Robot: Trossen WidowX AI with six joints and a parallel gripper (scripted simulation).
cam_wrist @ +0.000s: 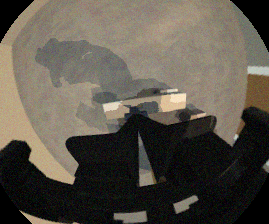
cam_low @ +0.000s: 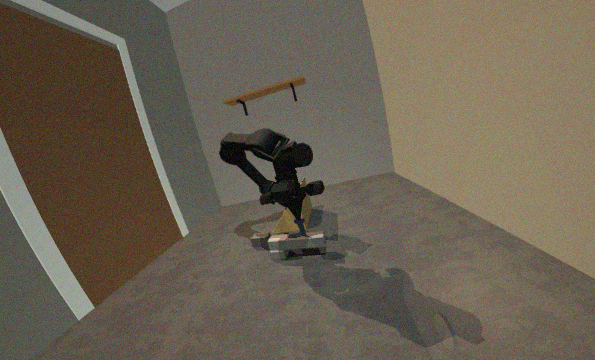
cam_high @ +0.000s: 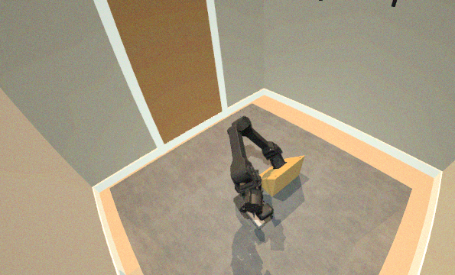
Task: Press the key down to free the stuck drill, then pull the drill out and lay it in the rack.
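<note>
My gripper (cam_low: 299, 218) (cam_wrist: 135, 117) points down and is shut, its black fingertips together with nothing seen between them. It is just over a low pale block assembly (cam_low: 282, 245) (cam_wrist: 174, 102), which is partly in shadow. A small dark-blue piece (cam_low: 302, 229) shows directly below the fingertips, at the top of the assembly; I cannot tell whether it is the key or part of the drill. Whether the fingertips touch it is unclear. The drill and the rack cannot be told apart at this size, and the fingers hide part of the assembly in the wrist view.
The arm stands on a yellow wedge-shaped base (cam_high: 284, 177) (cam_low: 287, 222), close behind the assembly. A wooden shelf (cam_low: 266, 92) hangs high on the back wall. A brown door (cam_high: 173, 69) (cam_low: 72, 150) is at the left. Arm shadows lie on the grey floor.
</note>
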